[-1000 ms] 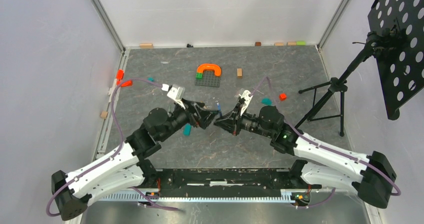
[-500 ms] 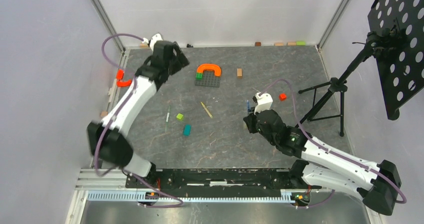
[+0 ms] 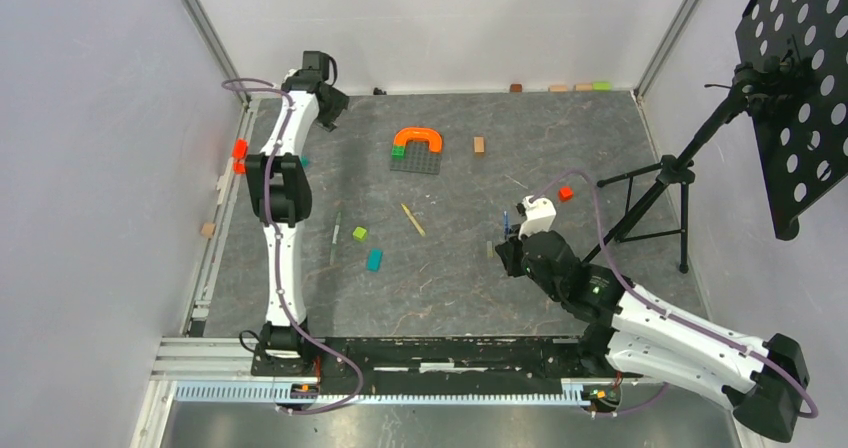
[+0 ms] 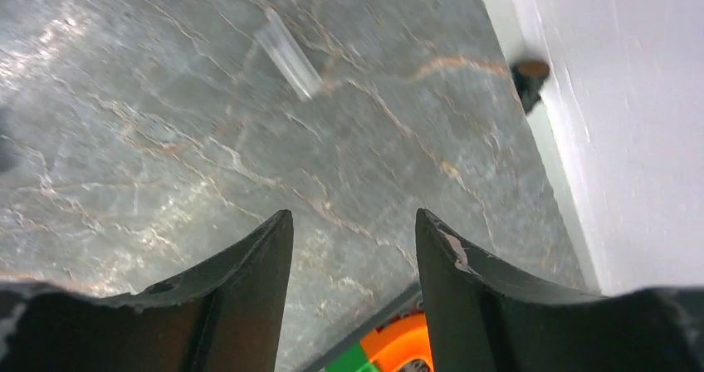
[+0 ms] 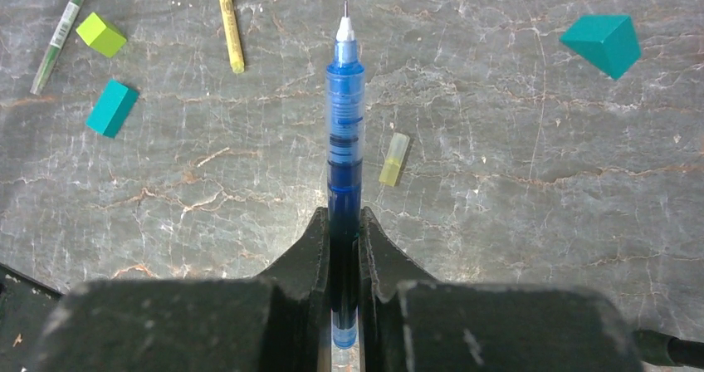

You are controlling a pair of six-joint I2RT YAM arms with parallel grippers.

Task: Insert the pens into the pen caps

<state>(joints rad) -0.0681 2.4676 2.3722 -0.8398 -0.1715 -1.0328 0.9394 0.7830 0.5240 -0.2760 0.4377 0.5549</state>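
Note:
My right gripper (image 5: 343, 214) is shut on the blue pen (image 5: 344, 123), whose white tip points away from me over the table; in the top view the pen (image 3: 506, 220) sticks out beyond the gripper (image 3: 508, 246). A yellow-green cap (image 5: 394, 159) lies just left of the pen in the top view. The tan-yellow pen (image 3: 413, 219) and the pale green pen (image 3: 335, 238) lie on the table, also seen in the right wrist view (image 5: 230, 23) (image 5: 60, 31). My left gripper (image 3: 328, 106) is open and empty at the back left corner (image 4: 353, 214), above a clear cap (image 4: 289, 52).
A lime cube (image 3: 359, 234) and a teal block (image 3: 374, 260) lie mid-table; another teal block (image 5: 601, 44) is right of the blue pen. An orange arch on a grey plate (image 3: 418, 138), a wooden block (image 3: 479, 145), a red block (image 3: 566, 193) and a tripod (image 3: 660, 183) stand further back and right.
My left arm has swung from the middle of the table out to the back left corner. My right gripper has drawn back to the right with the blue pen.

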